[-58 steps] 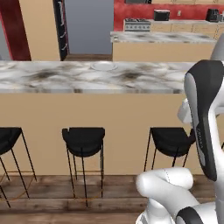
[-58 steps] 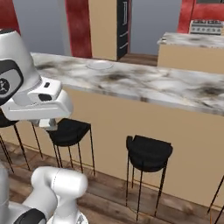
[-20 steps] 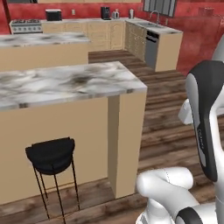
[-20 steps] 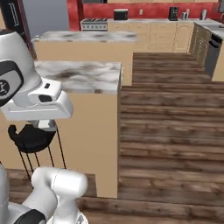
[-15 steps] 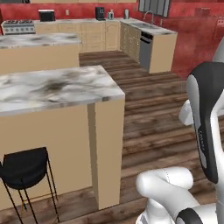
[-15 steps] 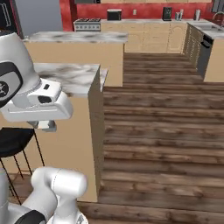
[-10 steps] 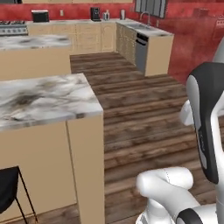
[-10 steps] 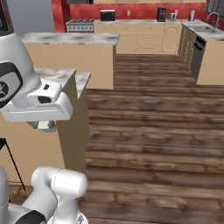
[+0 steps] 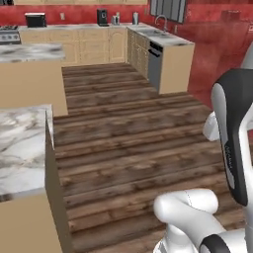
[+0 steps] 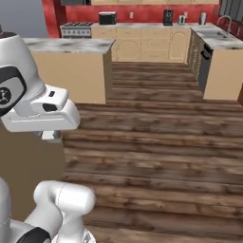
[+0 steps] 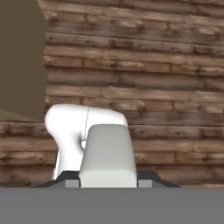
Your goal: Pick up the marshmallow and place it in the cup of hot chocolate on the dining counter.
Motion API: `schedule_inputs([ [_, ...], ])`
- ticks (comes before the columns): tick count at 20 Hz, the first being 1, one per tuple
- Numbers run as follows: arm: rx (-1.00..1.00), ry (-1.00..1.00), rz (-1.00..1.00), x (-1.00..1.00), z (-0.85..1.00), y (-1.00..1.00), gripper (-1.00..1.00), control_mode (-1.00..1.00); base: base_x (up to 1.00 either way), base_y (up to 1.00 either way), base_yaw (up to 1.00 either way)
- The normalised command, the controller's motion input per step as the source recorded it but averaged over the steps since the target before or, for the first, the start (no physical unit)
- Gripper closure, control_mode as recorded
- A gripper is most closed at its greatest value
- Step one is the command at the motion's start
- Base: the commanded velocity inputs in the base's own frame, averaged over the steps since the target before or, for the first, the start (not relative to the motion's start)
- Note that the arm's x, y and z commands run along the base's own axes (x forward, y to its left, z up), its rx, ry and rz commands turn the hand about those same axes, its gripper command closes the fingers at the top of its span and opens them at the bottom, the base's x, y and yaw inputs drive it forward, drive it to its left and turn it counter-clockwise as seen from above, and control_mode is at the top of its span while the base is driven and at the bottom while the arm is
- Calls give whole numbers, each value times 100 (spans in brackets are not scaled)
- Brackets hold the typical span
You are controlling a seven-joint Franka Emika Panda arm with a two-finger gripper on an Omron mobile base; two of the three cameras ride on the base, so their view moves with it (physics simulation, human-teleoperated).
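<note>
Claw (image 11: 106,180) is clamped on a pale squarish block – the marshmallow (image 11: 106,151), by my read – and it points down at the wooden floor (image 11: 157,65). The dining desk (image 9: 20,148) lies to the arm's left, marble end near the base, tan side at upper left of the hand view – so I'd say the next move goes left & up. Where the cup of hot chocolate stands on the desk I can't tell.

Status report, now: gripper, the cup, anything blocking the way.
Gripper shut, pale squarish block seen in it. Cup not seen; dining counter end at left. Wood floor ahead, second counter beyond.
</note>
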Motion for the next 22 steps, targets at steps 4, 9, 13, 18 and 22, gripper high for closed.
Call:
schedule_inputs([
  [4, 0, 0, 0, 0, 0, 0, 100, 100, 100, -22, 16],
  [9, 0, 0, 0, 0, 0, 0, 100, 100, 100, 0, 19],
  [13, 0, 0, 0, 0, 0, 0, 100, 100, 100, 0, 21],
  [18, 0, 0, 0, 0, 0, 0, 100, 100, 100, -49, 20],
  [22, 0, 0, 0, 0, 0, 0, 100, 100, 100, -30, 21],
])
